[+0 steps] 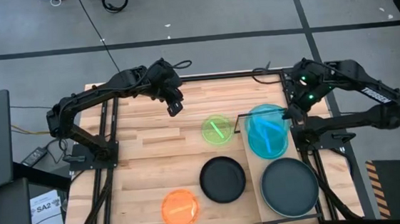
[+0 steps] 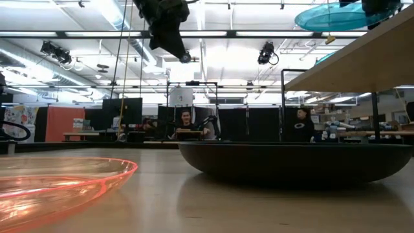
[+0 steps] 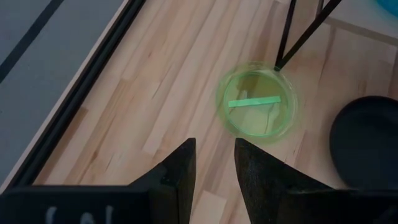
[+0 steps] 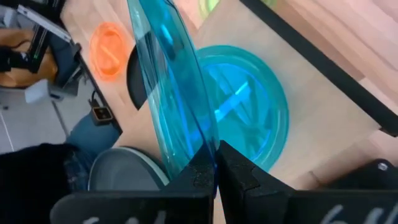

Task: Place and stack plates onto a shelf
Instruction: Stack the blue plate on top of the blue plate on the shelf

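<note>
My right gripper (image 4: 215,169) is shut on a cyan plate (image 4: 168,93), held above a second cyan plate (image 4: 255,118) that lies flat on the far end of the light-wood shelf (image 1: 258,193). A larger dark plate with a pale rim (image 1: 289,187) lies on the shelf's near end. The lime green plate (image 1: 218,130), a black plate (image 1: 222,179) and the orange plate (image 1: 180,208) lie flat on the tabletop. My left gripper (image 1: 174,105) is open and empty, raised over the table's far middle, with the lime green plate (image 3: 256,107) ahead of it. My right gripper pinches the cyan plate's rim (image 4: 202,146) between its two fingers, coming from the table's far right side. The plate is lifted clear and, in the low view (image 2: 330,16), sits nearly level above the shelf.
The shelf stands raised on thin black legs (image 2: 376,113) at the table's right side; its underside (image 2: 362,58) shows in the low view. A black frame (image 1: 109,144) runs along the table's edges. People sit in the room beyond the table.
</note>
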